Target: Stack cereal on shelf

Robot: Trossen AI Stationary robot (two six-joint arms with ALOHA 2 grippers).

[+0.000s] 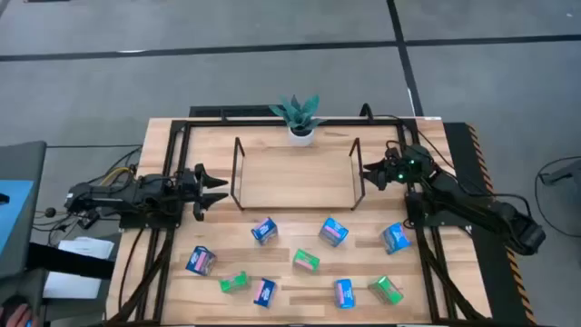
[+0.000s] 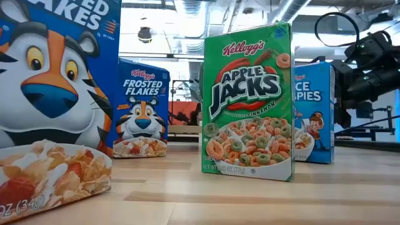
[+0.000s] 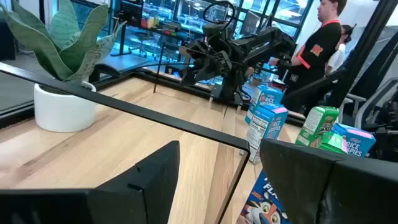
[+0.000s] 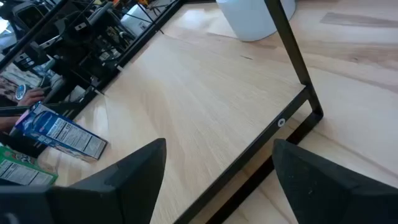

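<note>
Both arms are built from dark, near-black segments with blocky joint housings. The left arm (image 1: 127, 198) carries a bundle of thin cables, some yellowish, trailing from its rear end. The right arm (image 1: 472, 213) shows small green indicator lights on the housing near its wrist, and a black cable loops above it in the low view. Each gripper, left gripper (image 1: 214, 189) and right gripper (image 1: 370, 169), ends in two flat, matte black fingers (image 4: 127, 180) with angular, wedge-shaped tips.

Six blue cereal boxes (image 1: 263, 230) and three green cereal boxes (image 1: 306, 261) lay on the tabletop, beside one shelf (image 1: 295, 178) and one potted plant (image 1: 300, 116).
</note>
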